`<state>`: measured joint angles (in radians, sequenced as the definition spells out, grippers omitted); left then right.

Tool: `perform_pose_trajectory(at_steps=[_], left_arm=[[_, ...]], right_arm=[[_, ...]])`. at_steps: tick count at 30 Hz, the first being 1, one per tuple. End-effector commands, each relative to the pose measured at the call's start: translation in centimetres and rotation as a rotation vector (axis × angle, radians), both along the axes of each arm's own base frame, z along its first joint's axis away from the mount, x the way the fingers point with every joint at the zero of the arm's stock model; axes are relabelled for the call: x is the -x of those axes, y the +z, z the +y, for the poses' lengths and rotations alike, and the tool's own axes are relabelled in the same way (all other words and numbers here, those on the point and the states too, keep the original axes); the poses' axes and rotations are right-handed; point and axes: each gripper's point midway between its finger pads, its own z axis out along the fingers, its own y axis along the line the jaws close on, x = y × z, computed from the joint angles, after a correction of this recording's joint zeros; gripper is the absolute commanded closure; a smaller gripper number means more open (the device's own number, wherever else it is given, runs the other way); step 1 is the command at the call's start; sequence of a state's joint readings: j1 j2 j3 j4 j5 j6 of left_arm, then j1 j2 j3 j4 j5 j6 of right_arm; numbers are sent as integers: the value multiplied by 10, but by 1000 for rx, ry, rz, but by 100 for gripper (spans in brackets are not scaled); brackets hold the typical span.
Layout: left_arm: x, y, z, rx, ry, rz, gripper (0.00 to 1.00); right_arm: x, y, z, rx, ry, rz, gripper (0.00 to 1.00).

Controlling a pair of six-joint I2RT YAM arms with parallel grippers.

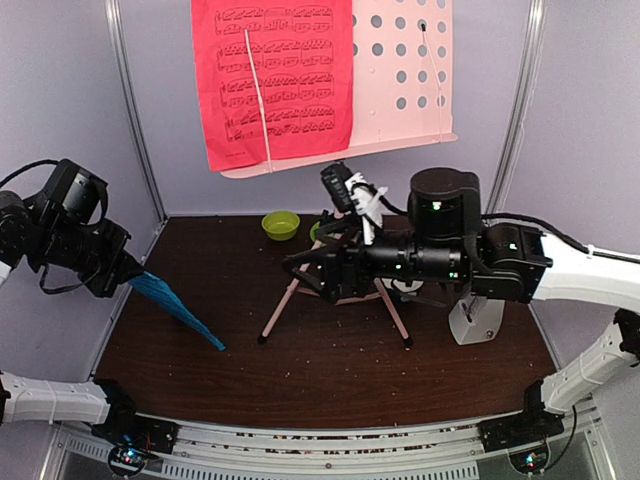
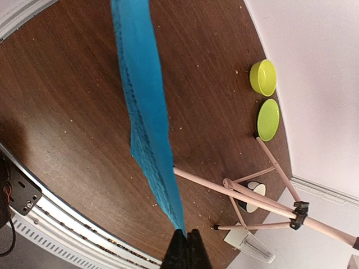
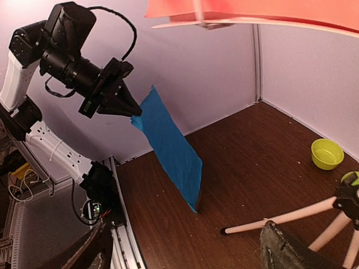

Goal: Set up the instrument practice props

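The pale pink music stand (image 1: 400, 70) stands at the back, tripod legs (image 1: 280, 310) spread on the table, with the red sheet (image 1: 275, 80) on the left of its desk. My left gripper (image 1: 128, 270) is shut on the top corner of the blue sheet (image 1: 178, 310), whose low corner touches the table. The left wrist view shows the pinched blue sheet (image 2: 146, 112) above my left gripper (image 2: 188, 235). My right gripper (image 1: 300, 265) reaches left in front of the tripod, open and empty (image 3: 185, 258). The white-grey metronome (image 1: 475, 320) stands at the right.
A green bowl (image 1: 281, 225) and green plate (image 2: 268, 119) sit at the back by the wall. A white bowl with a black base (image 2: 252, 196) sits under the tripod. The right wrist view shows the blue sheet (image 3: 171, 145) and a tripod leg (image 3: 269, 224).
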<state>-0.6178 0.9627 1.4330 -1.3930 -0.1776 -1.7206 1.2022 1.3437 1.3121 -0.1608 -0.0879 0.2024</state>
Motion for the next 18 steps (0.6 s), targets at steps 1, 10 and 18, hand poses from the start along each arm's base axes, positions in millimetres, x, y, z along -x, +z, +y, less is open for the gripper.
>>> perform_pose_trajectory(at_steps=[1, 10, 18], left_arm=[[-1, 13, -12, 60, 11, 11, 100], [-5, 20, -43, 153, -33, 20, 100], [-6, 33, -52, 201, -54, -17, 100]], right_arm=[[18, 13, 39, 3, 65, -48, 8], [38, -7, 118, 29, 153, -64, 9], [22, -22, 163, 48, 123, -102, 14]])
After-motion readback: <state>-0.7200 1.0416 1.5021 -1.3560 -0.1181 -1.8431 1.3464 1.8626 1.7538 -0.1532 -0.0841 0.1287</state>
